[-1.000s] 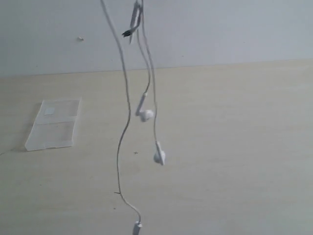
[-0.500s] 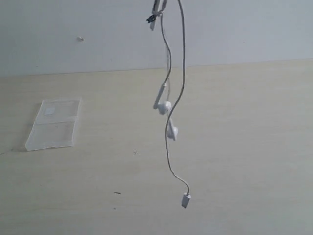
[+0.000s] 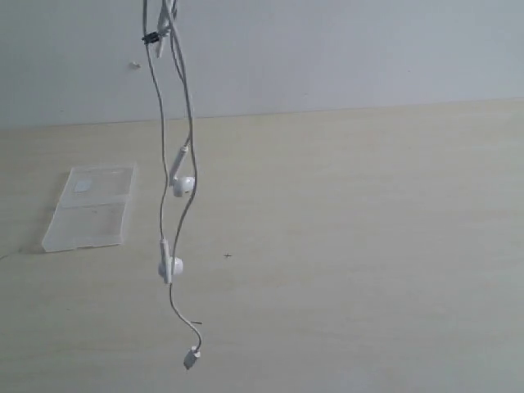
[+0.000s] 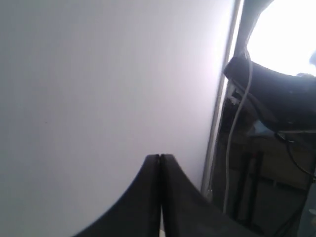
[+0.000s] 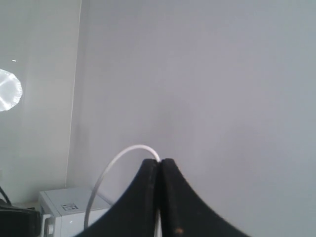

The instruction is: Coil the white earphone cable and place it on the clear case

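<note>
The white earphone cable point(image 3: 162, 164) hangs down from above the exterior view's top edge, clear of the table. Its upper earbud point(image 3: 182, 185), lower earbud point(image 3: 170, 266) and plug end point(image 3: 191, 358) dangle in the air. The clear case point(image 3: 88, 207) lies open and flat on the table's left side, left of the hanging cable. My right gripper point(image 5: 160, 161) is shut on the cable point(image 5: 113, 163), which arcs out from its tips. My left gripper point(image 4: 160, 157) is shut and faces a wall; a strand of cable point(image 4: 236, 123) hangs beyond it. Neither gripper shows in the exterior view.
The pale wooden table point(image 3: 368, 246) stretches back to a grey wall with a small mark point(image 3: 135, 64). A white box point(image 5: 69, 207) sits low in the right wrist view. Dark equipment point(image 4: 276, 94) stands beside the left gripper's view.
The hanging cable swung right, then back to the left, now nearer the clear case. The plug end has risen from the frame's bottom edge.
</note>
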Tool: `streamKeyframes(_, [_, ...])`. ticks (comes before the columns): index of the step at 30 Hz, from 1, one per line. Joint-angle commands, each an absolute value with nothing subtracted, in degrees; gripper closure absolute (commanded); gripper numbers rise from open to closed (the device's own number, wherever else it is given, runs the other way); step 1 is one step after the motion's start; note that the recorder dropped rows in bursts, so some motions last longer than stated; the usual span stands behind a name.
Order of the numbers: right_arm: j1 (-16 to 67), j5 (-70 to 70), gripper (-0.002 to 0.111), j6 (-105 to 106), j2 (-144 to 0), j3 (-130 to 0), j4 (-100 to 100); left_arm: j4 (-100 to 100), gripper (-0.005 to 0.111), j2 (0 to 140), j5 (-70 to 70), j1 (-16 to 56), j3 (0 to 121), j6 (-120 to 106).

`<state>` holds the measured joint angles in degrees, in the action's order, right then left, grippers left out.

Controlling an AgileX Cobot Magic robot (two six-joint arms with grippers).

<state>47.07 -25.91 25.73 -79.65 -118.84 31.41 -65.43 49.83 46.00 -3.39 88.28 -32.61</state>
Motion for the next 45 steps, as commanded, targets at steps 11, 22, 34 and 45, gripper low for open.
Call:
streamKeyframes(11, [47.0,-24.2,0.108,25.5,-80.2,-119.2,32.7,-74.7,0.107,62.3,50.9,-3.3,101.1,-49.8])
streamKeyframes(22, [47.0,-15.5,0.108,29.0,-83.5,-119.2,44.1,-81.6,0.059,67.5,56.7,-2.3,105.4,-47.5])
streamKeyframes(34, [47.3,-23.2,0.108,34.9,-85.1,-119.2,45.2,-77.2,0.06,70.7,55.2,9.4,105.4,-47.8])
streamKeyframes(45, [47.3,-24.7,0.108,34.6,-84.7,-121.3,45.0,-74.2,0.06,71.1,52.6,9.4,105.4,-47.9])
